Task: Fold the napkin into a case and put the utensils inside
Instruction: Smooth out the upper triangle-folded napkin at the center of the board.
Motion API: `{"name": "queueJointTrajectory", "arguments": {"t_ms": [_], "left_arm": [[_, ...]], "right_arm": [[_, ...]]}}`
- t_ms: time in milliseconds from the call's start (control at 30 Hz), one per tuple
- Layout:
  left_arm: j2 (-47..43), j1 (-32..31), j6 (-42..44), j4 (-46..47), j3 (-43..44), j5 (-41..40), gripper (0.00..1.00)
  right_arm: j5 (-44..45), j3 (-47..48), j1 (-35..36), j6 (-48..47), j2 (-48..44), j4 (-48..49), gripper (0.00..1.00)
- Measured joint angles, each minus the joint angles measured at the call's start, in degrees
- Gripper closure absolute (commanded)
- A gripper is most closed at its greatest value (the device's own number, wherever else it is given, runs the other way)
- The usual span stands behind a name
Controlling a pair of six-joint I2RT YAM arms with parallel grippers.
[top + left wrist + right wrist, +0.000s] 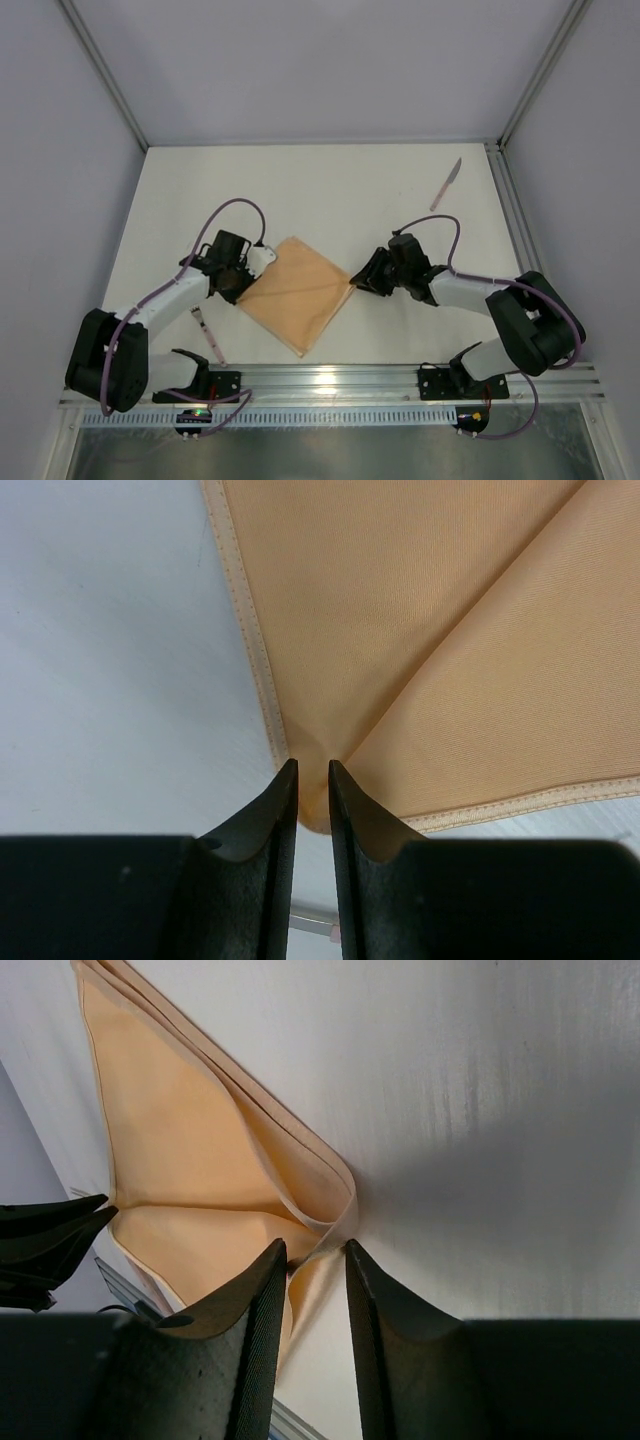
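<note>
Napkin [298, 295] — flat on the counter [330, 190], front-centre, turned corner-on like a diamond between the two arms. Looks doubled already: stacked hemmed edges in the right wrist view, faint diagonal crease across the top.

Left tool [312, 770] pressed nearly together on the left corner, pinching cloth, tension line fanning out from the pinch. Right tool [315, 1250] parted, straddling the right corner; cloth lip between the fingers, no clamp visible. Left corner taken, right one being taken, most likely to hold the sheet taut and square for the next fold. Judgement only.

Knife [446, 185] far back-right, well apart from the cloth. Fork [209, 338] front-left, near the left arm, close to the napkin's lower-left edge but not touching. Both probably parked outside the fold area, leaving room for cloth work first. Narrow pouch shape not yet made, neither piece tucked in; early in the job by the look of it.

Counter: matte white, smooth, no texture to speak of. Low grip expected, so a one-sided pull likely to drag the whole sheet rather than fold it — hence a hold at the left end and one being taken at the right.

Room: plain grey panels on three sides, aluminium posts [102, 68] at the back corners, slotted rail [330, 378] along the near edge carrying both arm bases. Even light, soft shadow under the right tool.
</note>
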Motion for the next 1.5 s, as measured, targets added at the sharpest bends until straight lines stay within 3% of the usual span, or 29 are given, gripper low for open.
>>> {"name": "queueJointTrajectory", "arguments": {"t_ms": [200, 567, 800, 933, 1167, 1300, 1500], "left_arm": [[-0.7, 0.0, 0.0, 0.02, 0.0, 0.0, 0.8], [-2.4, -0.2, 0.11, -0.98, 0.07, 0.0, 0.79], [-6.49, -2.6, 0.26, -5.01, 3.26, 0.81, 0.63], [-6.45, -4.85, 0.33, -4.87, 4.17, 1.68, 0.59], [4.76, -11.91, -1.05, -3.34, 13.0, 7.76, 0.52], [13.27, -15.02, -3.34, 3.06, 21.24, 12.28, 0.5], [28.3, -17.51, -5.51, 7.5, 29.0, 16.61, 0.5]], "right_arm": [[-0.02, 0.24, -0.04, -0.17, 0.76, 0.68, 0.83], [-0.22, 0.85, -0.15, -1.99, 2.05, 2.27, 0.92], [-1.11, 1.4, -0.17, -4.26, 2.86, 4.33, 0.96], [-2.4, 1.92, -0.57, -6.45, 4.7, 5.66, 0.96], [-5.05, 2.34, -0.94, -10.12, 8.39, 8.41, 0.96], [-5.79, 2.32, -1.01, -11.41, 8.5, 10.36, 0.85], [-6.21, 2.34, -1.01, -12.61, 8.5, 11.72, 0.78]]}}
